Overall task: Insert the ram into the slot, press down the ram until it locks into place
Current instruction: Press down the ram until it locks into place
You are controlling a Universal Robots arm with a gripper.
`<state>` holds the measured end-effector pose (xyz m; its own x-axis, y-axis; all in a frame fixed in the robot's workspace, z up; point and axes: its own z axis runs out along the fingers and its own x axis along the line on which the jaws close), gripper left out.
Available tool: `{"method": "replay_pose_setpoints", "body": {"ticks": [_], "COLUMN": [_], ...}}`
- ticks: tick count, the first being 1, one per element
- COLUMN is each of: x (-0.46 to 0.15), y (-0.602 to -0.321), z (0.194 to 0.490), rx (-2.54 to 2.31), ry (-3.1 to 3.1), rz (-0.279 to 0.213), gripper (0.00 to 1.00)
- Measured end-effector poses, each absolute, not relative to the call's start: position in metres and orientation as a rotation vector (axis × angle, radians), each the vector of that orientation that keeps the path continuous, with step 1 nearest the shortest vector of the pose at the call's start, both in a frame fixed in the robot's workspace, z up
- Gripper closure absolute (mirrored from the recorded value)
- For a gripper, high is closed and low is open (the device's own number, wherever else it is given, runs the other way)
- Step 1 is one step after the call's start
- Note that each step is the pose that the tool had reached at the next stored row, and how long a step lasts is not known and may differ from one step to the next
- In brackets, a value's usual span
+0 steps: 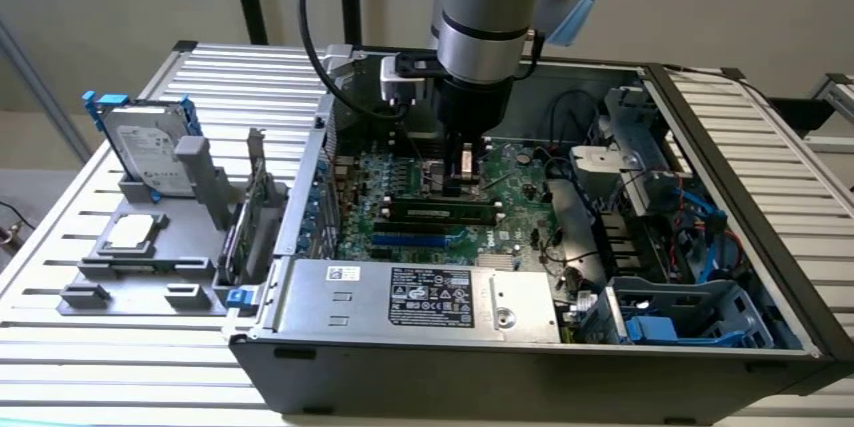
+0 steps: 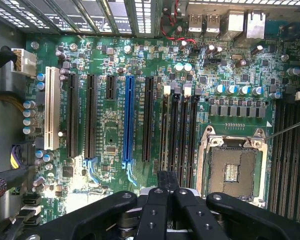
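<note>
**While the thin green ram stick [image 1: 443, 214] sits in a long black memory slot [image 1: 390, 211], the black two-fingered gripper [image 1: 462, 187] hangs closed beside it**

Because the exterior view looks down into the open grey metal computer case [image 1: 534, 377], the large green motherboard [image 1: 514, 172] lies in plain sight. The ram stick, with its row of dark chips, stands on edge along the memory slot, between the shorter blue slot [image 1: 416, 240] and the gripper. The gripper's tip is just beyond the stick, low over the board. Whether it touches the stick cannot be told, nor whether the end clips have locked.

From the wrist view, the gripper [image 2: 168, 182] shows its two fingers drawn together. Ahead of the tips run four parallel black sockets [image 2: 179, 130], flanked by the blue slot [image 2: 128, 120] and the square silver processor socket [image 2: 232, 170]. Which socket bears the stick cannot be told there.

At the exterior view's left, a grey hard drive [image 1: 147, 147] stands upright outside the case.
</note>
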<state>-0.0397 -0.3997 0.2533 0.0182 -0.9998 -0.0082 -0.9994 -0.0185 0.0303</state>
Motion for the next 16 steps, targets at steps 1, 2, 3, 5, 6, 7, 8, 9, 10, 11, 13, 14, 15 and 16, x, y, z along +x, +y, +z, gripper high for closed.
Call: {"method": "replay_pose_setpoints", "body": {"ticks": [1,2,3,5,6,7,8,9,10,11,13,14,15,16], "x": [-0.0397,-0.0397,-0.0397,-0.0397,-0.0397,-0.0397,-0.0397,-0.0397,-0.0397,-0.0397,-0.0397,-0.0397,-0.0397,-0.0398], "y": [-0.3997,-0.3997,-0.3997,-0.3997,-0.3997,-0.3997,-0.3997,-0.3997,-0.3997,-0.3997,-0.3997,-0.3997,-0.3997,-0.3997], "z": [0.2533,0.2533,0.2533,0.2533,0.2533,0.2533,0.2533,0.2532,0.2533,0.2532,0.2532,0.2533,0.2533,0.2533], "rx": [2.230,2.230,2.230,2.230,2.230,2.230,2.230,2.230,2.230,2.230,2.230,2.230,2.230,2.230], "ry": [-2.190,-2.190,-2.190,-2.190,-2.190,-2.190,-2.190,-2.190,-2.190,-2.190,-2.190,-2.190,-2.190,-2.190], "rz": [-0.042,-0.042,-0.042,-0.042,-0.042,-0.042,-0.042,-0.042,-0.042,-0.042,-0.042,-0.042,-0.042,-0.042], "gripper": [0.90,0.90,0.90,0.90,0.90,0.90,0.90,0.90,0.90,0.90,0.90,0.90,0.90,0.90]}}
